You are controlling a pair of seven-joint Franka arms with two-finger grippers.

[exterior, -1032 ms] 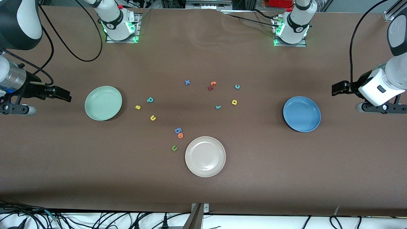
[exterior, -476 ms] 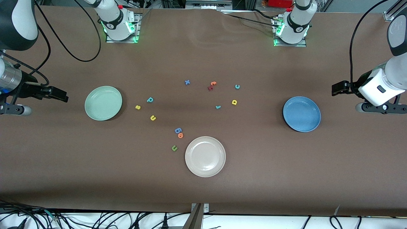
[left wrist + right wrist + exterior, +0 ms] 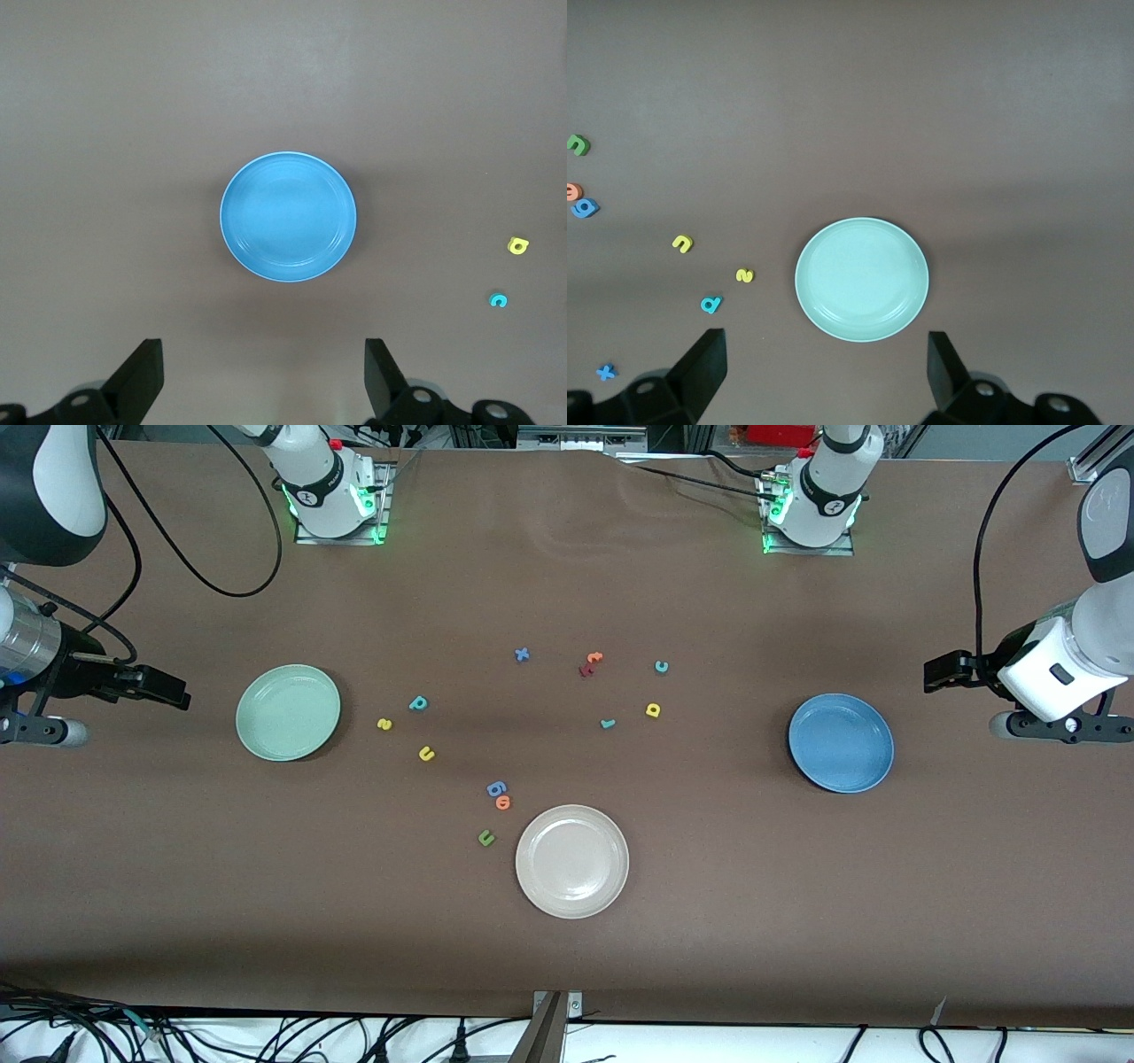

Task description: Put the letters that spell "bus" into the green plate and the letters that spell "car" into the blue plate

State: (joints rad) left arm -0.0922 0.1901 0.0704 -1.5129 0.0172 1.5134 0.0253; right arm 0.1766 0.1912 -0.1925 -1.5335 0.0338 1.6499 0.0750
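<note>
Right gripper (image 3: 173,691) has drifted outward; both it and left gripper (image 3: 939,671) hang released, idle. Risk: green u (image 3: 485,837) mistaken for yellow u (image 3: 426,754).

a robotics lab — brown-covered table (image 3: 797,921), bolted arm bases (image 3: 337,514), loose cables (image 3: 292,1036).

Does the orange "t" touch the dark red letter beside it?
Cannot tell. In the front view the orange "t" and the dark red letter lie so close that no bare table shows between them, but contact is not plain either. Neither wrist view shows them.
</note>
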